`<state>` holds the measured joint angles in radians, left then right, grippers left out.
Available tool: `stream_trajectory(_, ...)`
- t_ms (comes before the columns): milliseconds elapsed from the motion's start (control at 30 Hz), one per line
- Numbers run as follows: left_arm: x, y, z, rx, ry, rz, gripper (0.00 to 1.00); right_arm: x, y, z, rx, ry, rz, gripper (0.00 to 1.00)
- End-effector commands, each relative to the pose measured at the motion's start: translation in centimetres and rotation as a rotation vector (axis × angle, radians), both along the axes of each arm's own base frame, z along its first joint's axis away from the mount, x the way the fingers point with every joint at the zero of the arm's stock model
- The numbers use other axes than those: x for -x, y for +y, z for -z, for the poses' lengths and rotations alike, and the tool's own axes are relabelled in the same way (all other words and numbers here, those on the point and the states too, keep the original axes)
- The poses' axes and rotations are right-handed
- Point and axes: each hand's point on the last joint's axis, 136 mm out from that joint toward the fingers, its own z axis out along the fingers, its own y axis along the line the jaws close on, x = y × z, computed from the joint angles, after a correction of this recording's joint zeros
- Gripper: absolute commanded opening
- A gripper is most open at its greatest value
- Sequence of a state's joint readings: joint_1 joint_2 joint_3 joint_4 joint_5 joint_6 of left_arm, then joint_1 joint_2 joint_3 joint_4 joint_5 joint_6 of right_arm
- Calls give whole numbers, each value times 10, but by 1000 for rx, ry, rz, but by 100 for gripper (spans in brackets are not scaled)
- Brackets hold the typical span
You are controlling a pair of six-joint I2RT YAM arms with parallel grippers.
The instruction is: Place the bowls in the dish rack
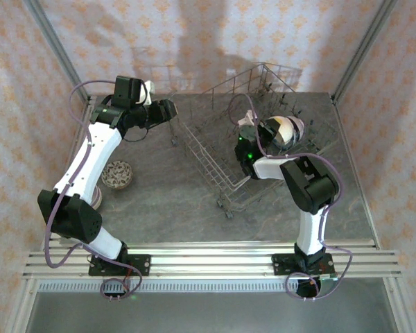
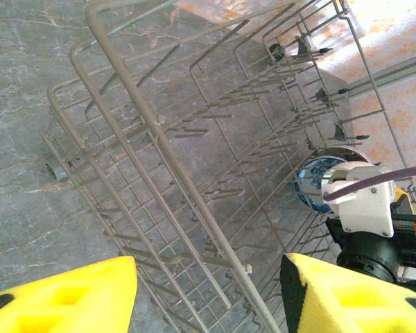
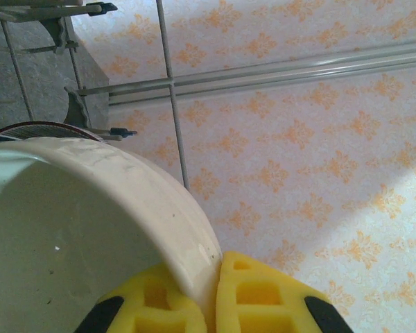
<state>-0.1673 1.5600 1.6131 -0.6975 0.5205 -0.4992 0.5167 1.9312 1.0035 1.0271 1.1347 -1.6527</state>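
Note:
The grey wire dish rack (image 1: pixel 208 166) stands right of centre on the table. My right gripper (image 3: pixel 218 277) is shut on the rim of a cream-white bowl (image 3: pixel 76 229), held tilted inside the rack (image 3: pixel 170 90). From above, that bowl (image 1: pixel 284 132) hangs over the rack's far right part. Just behind it stands a bowl with a dark patterned band (image 2: pixel 310 177), set among the tines. My left gripper (image 2: pixel 208 298) is open over the rack's left side wall (image 2: pixel 159 139), holding nothing. Seen from above, the left gripper (image 1: pixel 173 109) sits at the rack's far left corner.
A speckled, patterned bowl (image 1: pixel 116 173) sits on the table left of the rack, beside my left arm. A pale bowl (image 1: pixel 97 198) peeks out under that arm. Patterned walls enclose the table on three sides. Bare grey tabletop (image 1: pixel 173 201) lies in front of the rack.

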Motion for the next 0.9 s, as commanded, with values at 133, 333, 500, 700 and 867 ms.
stream_trajectory(133, -4, -1, 3, 22, 0, 4, 58, -4, 1, 46, 14, 84, -12, 0)
stream_trajectory(333, -5, -2, 3, 25, 1, 3, 58, -1, -1, 53, 5, 101, -2, 0)
stream_trajectory(500, -6, -1, 3, 24, -1, 0, 58, 1, -2, 60, -7, 111, 2, 0)
stream_trajectory(700, -6, -1, 1, 25, -1, -2, 58, -1, -1, 64, -13, 110, 1, 0)
stream_trajectory(867, -6, -1, 1, 20, 2, -2, 58, -3, -9, 67, -22, 110, 23, 0)
